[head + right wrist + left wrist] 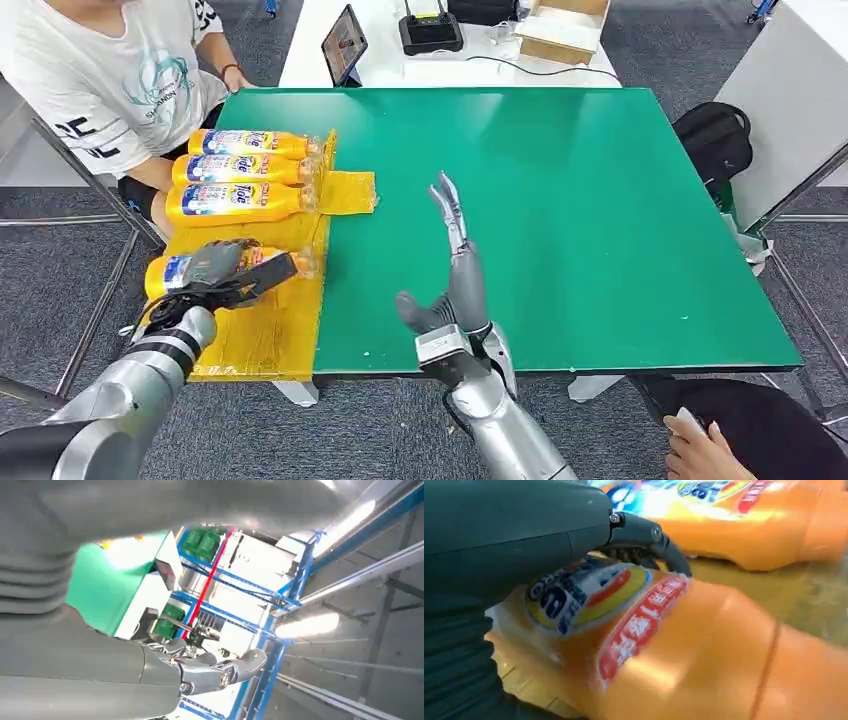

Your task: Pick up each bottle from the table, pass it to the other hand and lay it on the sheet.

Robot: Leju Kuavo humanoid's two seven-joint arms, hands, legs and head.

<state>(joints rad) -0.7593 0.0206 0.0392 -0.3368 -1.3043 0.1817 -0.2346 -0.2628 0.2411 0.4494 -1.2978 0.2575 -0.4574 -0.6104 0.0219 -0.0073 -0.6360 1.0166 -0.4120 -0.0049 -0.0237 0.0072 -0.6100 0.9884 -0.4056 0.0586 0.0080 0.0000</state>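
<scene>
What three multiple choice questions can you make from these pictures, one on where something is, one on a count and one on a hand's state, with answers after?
1. Where does the yellow sheet lie on the green table?
A. Along the side by the robot's left arm
B. Across the middle
C. At the far right corner

2. How many orange bottles lie on the sheet apart from the bottle in the left hand?
A. One
B. Three
C. Five

3. What is the right hand doing?
A. Gripping a bottle
B. Pressing on the sheet
C. Open and holding nothing

Answers: 1 A, the head view has the sheet at the table's left edge. 2 B, three bottles lie side by side at the sheet's far end. 3 C, its fingers are stretched out above bare green table.
</scene>
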